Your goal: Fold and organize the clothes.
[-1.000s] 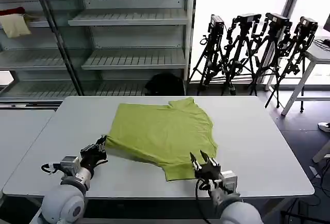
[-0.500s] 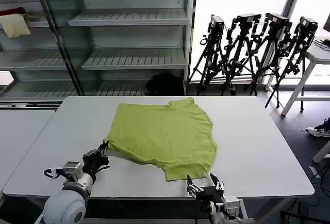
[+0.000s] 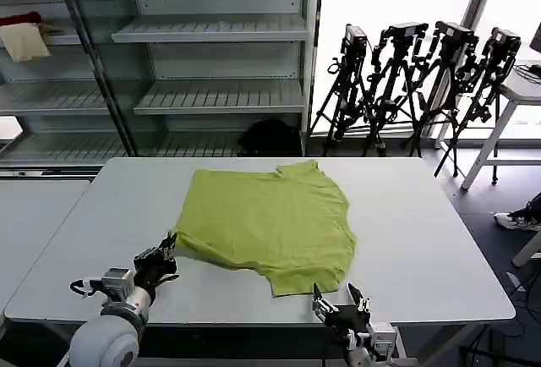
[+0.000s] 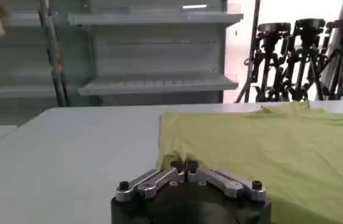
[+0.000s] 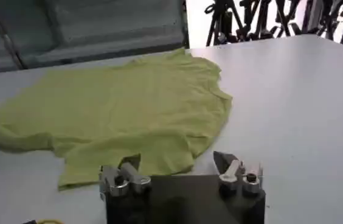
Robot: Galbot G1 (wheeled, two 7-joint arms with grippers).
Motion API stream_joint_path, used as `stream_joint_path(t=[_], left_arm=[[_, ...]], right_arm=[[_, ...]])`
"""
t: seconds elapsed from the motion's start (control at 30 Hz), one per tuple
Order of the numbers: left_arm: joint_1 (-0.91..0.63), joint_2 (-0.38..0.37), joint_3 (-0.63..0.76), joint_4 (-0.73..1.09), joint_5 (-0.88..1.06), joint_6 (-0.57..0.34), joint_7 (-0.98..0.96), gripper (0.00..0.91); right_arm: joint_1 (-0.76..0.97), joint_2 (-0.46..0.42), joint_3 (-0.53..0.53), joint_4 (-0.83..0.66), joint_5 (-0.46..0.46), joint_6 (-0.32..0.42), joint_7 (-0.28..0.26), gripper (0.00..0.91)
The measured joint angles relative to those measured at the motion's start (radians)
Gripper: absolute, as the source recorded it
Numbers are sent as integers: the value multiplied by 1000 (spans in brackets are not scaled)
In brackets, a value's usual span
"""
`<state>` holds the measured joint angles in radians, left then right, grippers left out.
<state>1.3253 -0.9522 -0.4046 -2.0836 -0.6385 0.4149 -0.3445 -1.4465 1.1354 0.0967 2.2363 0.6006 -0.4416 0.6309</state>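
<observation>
Item: lime-green T-shirt (image 3: 269, 223), lying loosely spread at the middle of the tabletop (image 3: 423, 240), collar toward the right, one sleeve reaching toward the near edge.

Left gripper (image 3: 161, 257): at the shirt's near-left corner, fingers pressed together on the cloth edge, as the left wrist view shows.

Right gripper (image 3: 340, 304): by the near edge, just off the near sleeve, fingers spread, holding nothing.

Handling note: judged best to have both corners pinched before lifting, then to carry the cloth evenly so the fold lands flat and square.
</observation>
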Motion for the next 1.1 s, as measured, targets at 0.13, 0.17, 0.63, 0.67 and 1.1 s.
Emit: stream_joint_path(t=[0.13, 0.17, 0.63, 0.67, 1.1], left_arm=[[-2, 0, 0, 2, 5, -1, 2, 0], [-2, 0, 1, 3, 5, -1, 3, 0], [-2, 3, 2, 4, 13, -5, 7, 0], [-1, 3, 1, 4, 13, -6, 7, 0], [5, 6, -12, -15, 9, -12, 3, 0]], right_arm=[[5, 2, -4, -6, 13, 2, 2, 0], [5, 3, -5, -6, 15, 2, 2, 0], [16, 7, -17, 11, 23, -1, 0, 0], [19, 6, -15, 14, 19, 2, -2, 0], [55, -23, 18, 72, -61, 24, -47, 0]])
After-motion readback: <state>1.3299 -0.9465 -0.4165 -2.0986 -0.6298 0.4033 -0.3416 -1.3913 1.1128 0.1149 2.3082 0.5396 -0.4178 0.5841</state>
